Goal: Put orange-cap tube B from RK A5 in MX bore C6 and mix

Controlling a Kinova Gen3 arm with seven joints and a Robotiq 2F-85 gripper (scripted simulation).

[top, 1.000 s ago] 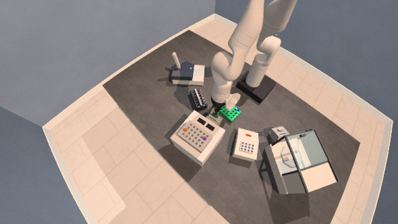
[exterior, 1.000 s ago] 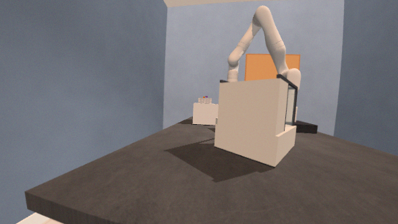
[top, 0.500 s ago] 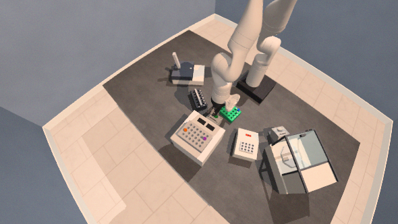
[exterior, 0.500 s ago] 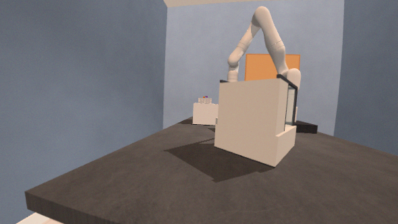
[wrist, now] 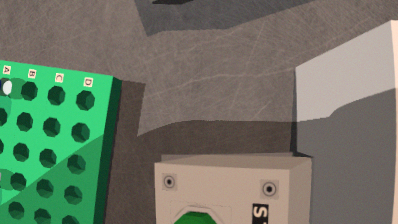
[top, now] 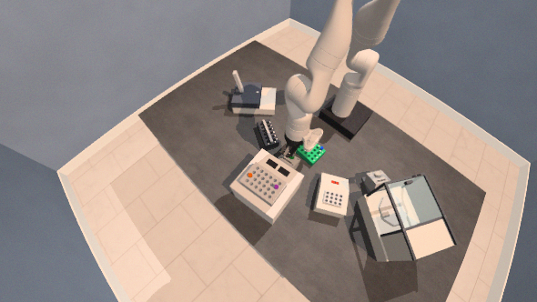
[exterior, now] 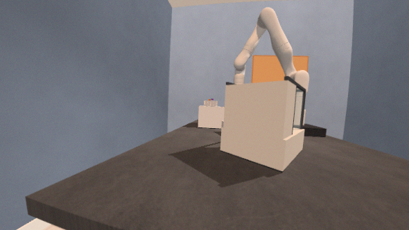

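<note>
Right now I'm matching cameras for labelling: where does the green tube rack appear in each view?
Top: the green tube rack is at centre, beside the arm's wrist.
Exterior: not visible.
Wrist: along the left edge.
Shared landmark: the mixer, next to the rack.

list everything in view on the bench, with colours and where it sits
mixer: one, cream with a grey block, centre
orange-capped tube: one, in the mixer block
purple-capped tube: one, in the mixer block
START key: one, green, on the mixer's front
tube rack: one, green, beside the mixer
blue-capped tube: one, in the rack
magnet block: one, black
spectrophotometer: one, cream and dark
dry block: one, white
balance: one, glass-walled
arm: cream, on a black base plate
tool: shut, empty, at START
</note>
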